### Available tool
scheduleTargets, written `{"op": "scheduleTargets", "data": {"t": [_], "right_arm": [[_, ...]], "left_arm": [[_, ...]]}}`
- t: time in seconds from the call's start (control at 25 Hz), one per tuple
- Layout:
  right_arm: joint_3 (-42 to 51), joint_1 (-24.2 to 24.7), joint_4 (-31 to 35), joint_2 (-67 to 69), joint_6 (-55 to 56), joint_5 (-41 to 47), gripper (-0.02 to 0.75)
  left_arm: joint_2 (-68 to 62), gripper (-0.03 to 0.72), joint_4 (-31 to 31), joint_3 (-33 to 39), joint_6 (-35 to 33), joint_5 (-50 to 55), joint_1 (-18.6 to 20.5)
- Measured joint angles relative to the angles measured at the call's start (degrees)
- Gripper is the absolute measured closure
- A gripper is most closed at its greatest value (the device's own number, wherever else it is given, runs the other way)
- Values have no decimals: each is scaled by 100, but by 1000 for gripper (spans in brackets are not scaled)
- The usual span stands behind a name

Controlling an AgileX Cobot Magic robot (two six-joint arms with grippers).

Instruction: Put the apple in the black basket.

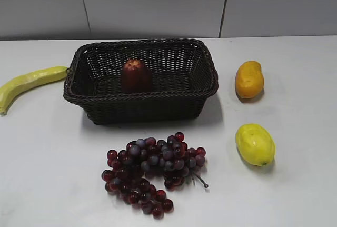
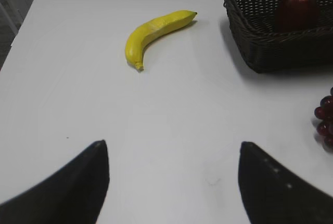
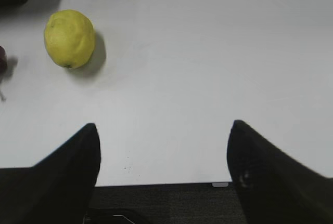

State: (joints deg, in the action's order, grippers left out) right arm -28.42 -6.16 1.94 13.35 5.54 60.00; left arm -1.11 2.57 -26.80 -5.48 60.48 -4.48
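Note:
The dark red apple (image 1: 135, 75) sits upright inside the black basket (image 1: 205, 63) at the back middle of the table. Both also show in the left wrist view, the apple (image 2: 296, 8) inside the basket (image 2: 250, 37) at the top right. My left gripper (image 2: 173, 148) is open and empty over bare table, well short of the basket. My right gripper (image 3: 162, 130) is open and empty above the table's front edge. Neither arm shows in the exterior view.
A banana (image 1: 26, 84) lies left of the basket, also in the left wrist view (image 2: 153, 30). A bunch of grapes (image 1: 152, 171) lies in front. An orange-yellow fruit (image 1: 249, 79) and a yellow lemon (image 1: 255, 144) lie to the right; the lemon also shows in the right wrist view (image 3: 69, 38).

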Motion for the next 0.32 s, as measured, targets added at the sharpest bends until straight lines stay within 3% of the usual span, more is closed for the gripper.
{"op": "scheduleTargets", "data": {"t": [0.32], "right_arm": [[0,0,0,0,0,0,167]], "left_arm": [[0,113,0,4,0,0,0]]}}
